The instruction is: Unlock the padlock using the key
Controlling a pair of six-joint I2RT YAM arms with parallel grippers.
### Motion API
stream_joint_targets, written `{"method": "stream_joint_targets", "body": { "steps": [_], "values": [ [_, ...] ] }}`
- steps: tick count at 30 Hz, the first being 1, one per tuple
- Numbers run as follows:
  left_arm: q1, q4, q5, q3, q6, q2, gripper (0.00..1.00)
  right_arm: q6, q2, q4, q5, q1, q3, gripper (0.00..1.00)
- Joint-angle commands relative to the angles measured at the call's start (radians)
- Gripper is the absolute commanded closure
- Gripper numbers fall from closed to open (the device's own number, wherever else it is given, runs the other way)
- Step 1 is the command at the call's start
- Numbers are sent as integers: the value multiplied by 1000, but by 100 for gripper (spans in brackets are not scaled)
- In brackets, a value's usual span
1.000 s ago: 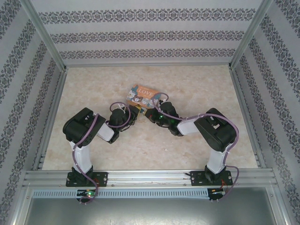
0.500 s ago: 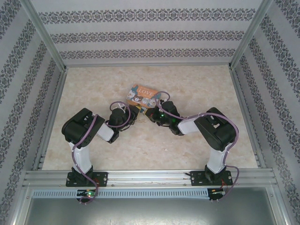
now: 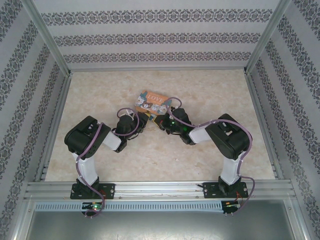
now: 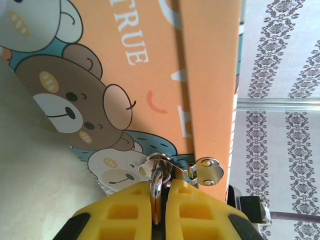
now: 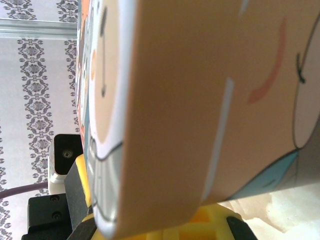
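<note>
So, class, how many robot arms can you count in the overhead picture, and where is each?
2. The left arm stands at the table's near-left edge, the right arm at its near-right; both reach inward to the LOVE tin. None seems hidden.

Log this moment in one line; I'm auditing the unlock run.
left gripper: shut on silvery loop at tin clasp | right gripper: shut, by tin | unlocked: cannot tell
</note>
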Motion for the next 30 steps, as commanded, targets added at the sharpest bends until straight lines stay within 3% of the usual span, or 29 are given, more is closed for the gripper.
{"method": "stream_joint_targets", "body": {
  "steps": [1, 10, 17, 23, 30],
  "values": [
    [-73, -23, 151, -2, 37, -45, 95, -23, -23, 123, 98, -20, 16, 99],
    [-65, -56, 136, 14, 24, -62, 96, -55, -109, 108, 163, -21, -113, 75],
    [-54, -68, 146, 29, 14, -68, 96, -112, -214, 96, 209, -18, -258, 64],
    [-53, -134, 158, 36, 19, -106, 96, -287, -398, -12, 247, -17, -338, 61],
    [-53, -217, 182, 42, 9, -154, 96, -680, -698, -260, 373, 30, -353, 54]
  ]
}}
